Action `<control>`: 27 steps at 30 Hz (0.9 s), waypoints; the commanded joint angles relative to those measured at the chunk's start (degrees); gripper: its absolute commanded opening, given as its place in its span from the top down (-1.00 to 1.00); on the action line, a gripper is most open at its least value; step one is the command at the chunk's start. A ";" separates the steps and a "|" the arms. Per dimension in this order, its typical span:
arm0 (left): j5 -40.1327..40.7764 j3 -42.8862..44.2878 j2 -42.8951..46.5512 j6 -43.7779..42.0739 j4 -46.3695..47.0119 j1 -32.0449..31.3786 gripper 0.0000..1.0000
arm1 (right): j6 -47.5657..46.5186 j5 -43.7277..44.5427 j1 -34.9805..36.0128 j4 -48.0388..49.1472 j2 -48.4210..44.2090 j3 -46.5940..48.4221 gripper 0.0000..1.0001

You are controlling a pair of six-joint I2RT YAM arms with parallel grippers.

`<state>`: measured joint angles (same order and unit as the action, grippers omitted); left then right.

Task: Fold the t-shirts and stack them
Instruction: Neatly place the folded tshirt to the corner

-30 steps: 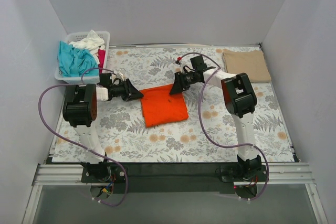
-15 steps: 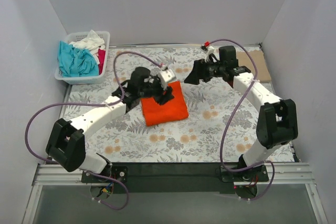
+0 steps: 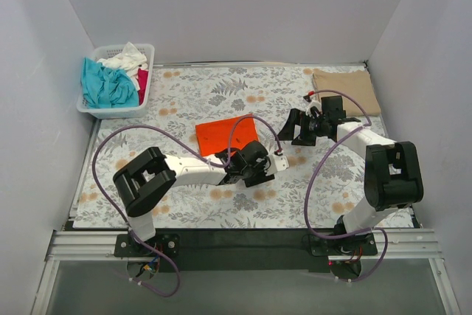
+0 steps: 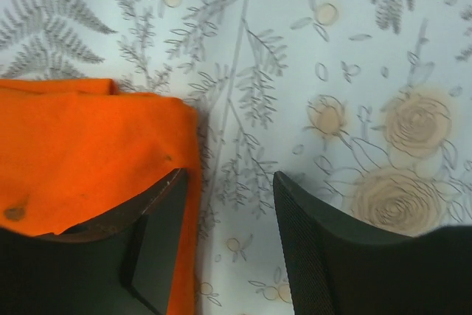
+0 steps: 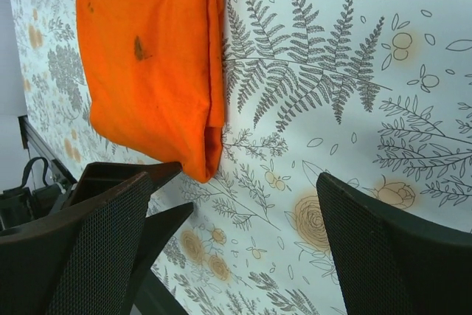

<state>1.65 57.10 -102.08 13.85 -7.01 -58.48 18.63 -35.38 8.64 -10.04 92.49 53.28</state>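
Observation:
A bright orange t-shirt lies folded flat in the middle of the table. My left gripper sits at its near right corner, open. In the left wrist view the orange t-shirt fills the left side; the left gripper has one finger over the cloth's edge and only tablecloth between the jaws. My right gripper hovers to the right of the shirt, wide open and empty. The right wrist view shows the orange t-shirt ahead of the right gripper. A folded tan t-shirt lies at the back right.
A white slatted basket at the back left holds teal, white and pink-red shirts. Purple cables loop from both arms over the floral tablecloth. White walls close in the left, back and right sides.
The orange shirt lies as it did before. Both grippers have opened and let go of it. The left arm swung to its near right corner; the right gripper drew off to the right.

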 commanded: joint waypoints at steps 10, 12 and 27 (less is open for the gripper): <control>6.97 1.52 -2.86 0.30 5.95 0.21 0.74 | 7.12 -4.96 -0.29 11.78 -0.65 -5.55 -0.69; 5.74 1.78 -1.03 3.36 5.69 1.08 1.00 | 7.73 -5.49 -0.29 12.94 -0.12 -6.25 -0.70; -7.97 2.31 7.07 15.95 5.78 8.20 1.00 | 28.64 -8.75 5.67 37.27 9.99 -10.03 -0.97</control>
<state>-2.39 58.13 -97.73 27.38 -1.91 -50.83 40.88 -43.46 12.60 18.44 101.03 43.88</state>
